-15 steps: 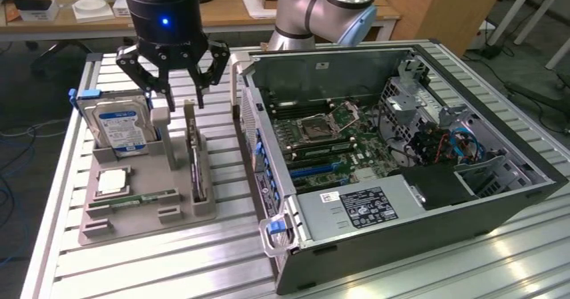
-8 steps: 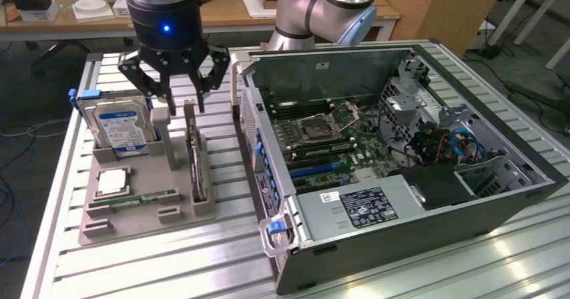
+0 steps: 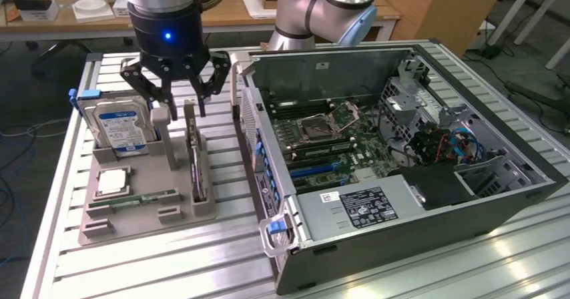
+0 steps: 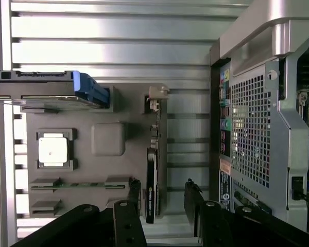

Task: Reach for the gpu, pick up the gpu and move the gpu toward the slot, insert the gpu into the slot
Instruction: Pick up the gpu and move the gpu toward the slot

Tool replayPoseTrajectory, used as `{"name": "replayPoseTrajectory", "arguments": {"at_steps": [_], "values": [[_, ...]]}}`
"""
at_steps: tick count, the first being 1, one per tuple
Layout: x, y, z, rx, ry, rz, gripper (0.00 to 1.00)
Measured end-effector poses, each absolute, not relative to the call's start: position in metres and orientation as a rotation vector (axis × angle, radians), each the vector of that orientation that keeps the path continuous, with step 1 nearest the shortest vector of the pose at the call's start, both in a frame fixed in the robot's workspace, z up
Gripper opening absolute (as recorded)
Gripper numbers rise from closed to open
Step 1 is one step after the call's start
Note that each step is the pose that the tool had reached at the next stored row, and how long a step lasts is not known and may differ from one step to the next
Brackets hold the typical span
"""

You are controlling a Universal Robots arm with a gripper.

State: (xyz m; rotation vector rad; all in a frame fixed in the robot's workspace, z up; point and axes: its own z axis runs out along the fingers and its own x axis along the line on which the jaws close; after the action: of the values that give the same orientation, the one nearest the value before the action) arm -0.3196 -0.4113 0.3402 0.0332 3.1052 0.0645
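Gripper (image 3: 181, 102): its jaws stood wide apart and held nothing. It hung just above the near half of the gpu.
Gripper in the wrist view (image 4: 163, 189): one dark finger (image 4: 130, 218) was on each side of the card, not pressed on it.
Gpu (image 3: 195, 160): it stood on its long edge in a groove of the grey holder tray (image 3: 143, 222), between the hard drive and the computer case.
Gpu in the wrist view (image 4: 152, 180): it was seen edge-on, with its silver bracket (image 4: 157, 96) at the end away from the fingers.
Hard drive (image 3: 120, 127): silver with a blue label, it stood upright in the same tray, near the gpu.
Processor chip (image 3: 113, 180): it lay flat in the tray.
Memory stick (image 3: 133, 199): it stood just beside the chip.
Computer case (image 3: 498, 199): it was open, with the motherboard (image 3: 334, 142) exposed, at the exterior view's right of the tray.
Table (image 3: 160, 265): it was made of aluminium slats and carried the tray and the case.
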Motion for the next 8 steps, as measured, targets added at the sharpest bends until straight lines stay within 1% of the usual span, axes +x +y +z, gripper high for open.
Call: {"name": "replayPoseTrajectory", "arguments": {"at_steps": [8], "values": [[-0.3196,-0.4208,0.3296,0.028,3.105,0.064,0.47]]}}
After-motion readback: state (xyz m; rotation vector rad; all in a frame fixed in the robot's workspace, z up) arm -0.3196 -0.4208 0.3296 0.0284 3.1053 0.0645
